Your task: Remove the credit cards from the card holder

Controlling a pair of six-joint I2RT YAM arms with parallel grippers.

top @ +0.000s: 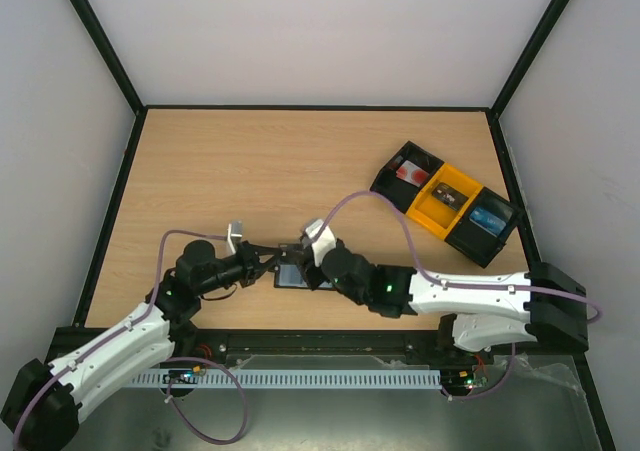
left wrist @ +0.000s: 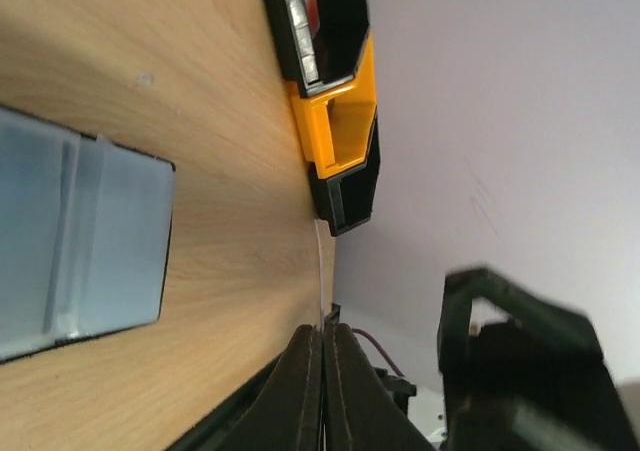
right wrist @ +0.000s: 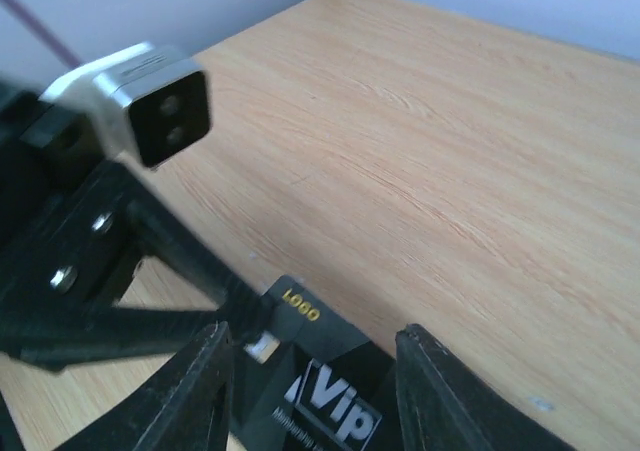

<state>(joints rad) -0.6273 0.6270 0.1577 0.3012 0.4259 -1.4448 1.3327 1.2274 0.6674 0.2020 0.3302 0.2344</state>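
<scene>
Credit card (right wrist: 325, 396) pinched in left gripper (left wrist: 322, 339); right gripper (right wrist: 312, 343) parted.

Your right gripper (right wrist: 317, 346) is at the bottom, with its two black fingers (right wrist: 210, 386) standing apart. A black card (right wrist: 320, 386) sits between them, close to both. You cannot tell if they touch it. The card has "LOGO" in yellow letters and "Vip" in white. The left gripper (right wrist: 248, 323) reaches in from the left, and its thin black tips pinch one corner of the card. A small silver camera box (right wrist: 150, 101) sits on that arm. Behind is the light wooden table (right wrist: 450, 141) and a pale wall (right wrist: 150, 6).
</scene>
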